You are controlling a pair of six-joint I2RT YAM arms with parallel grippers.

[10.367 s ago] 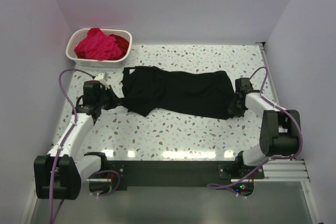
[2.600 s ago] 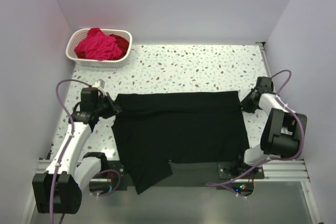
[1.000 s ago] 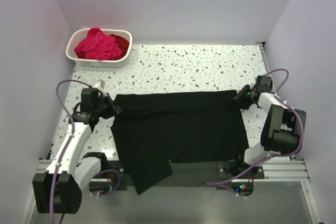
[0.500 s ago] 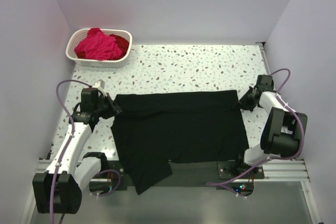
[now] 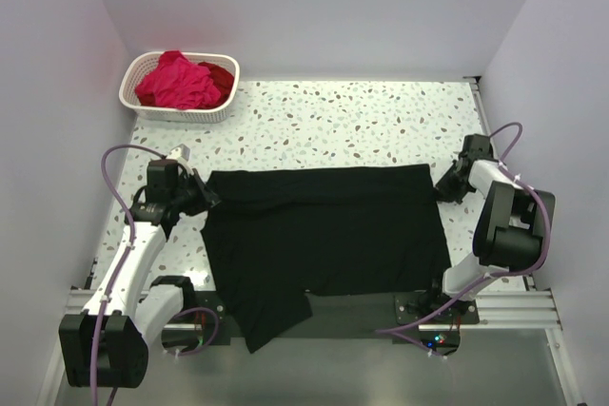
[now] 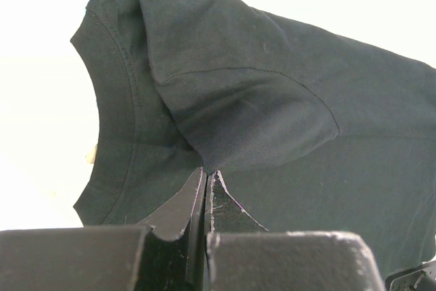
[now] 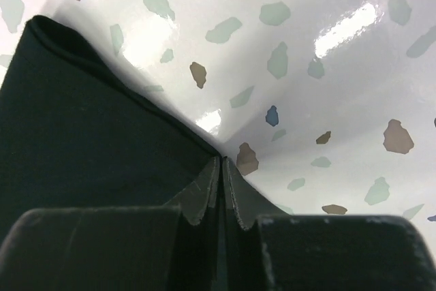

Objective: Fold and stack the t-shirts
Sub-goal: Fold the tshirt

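The large plain black cloth t-shirt (image 5: 324, 225) lies spread flat on the speckled surface (image 5: 362, 121). The left fingers (image 6: 184, 202), fully closed, pinch a fold beside its collar. The right fingers (image 7: 204, 195), fully closed, pinch its hem edge, apparently tensioning the far edge for folding.

The black t-shirt (image 5: 324, 235) is plain, unpatterned black all the way from the left gripper (image 6: 206, 172) across to the right gripper (image 7: 221, 161), and both grippers' fingers are a matt black much like it. Beyond the right gripper's tips the table (image 7: 327, 66) is glossy white terrazzo flecked with grey-green, brown and a few blue chips. Far ahead of the left gripper a white lattice basket (image 5: 181, 113) holds a bright magenta-pink t-shirt (image 5: 176, 81) and a deep red t-shirt (image 5: 222, 76), while the left arm (image 5: 138, 249) and right arm (image 5: 487, 176) are white with black joints and trail purple cables (image 5: 107, 168).
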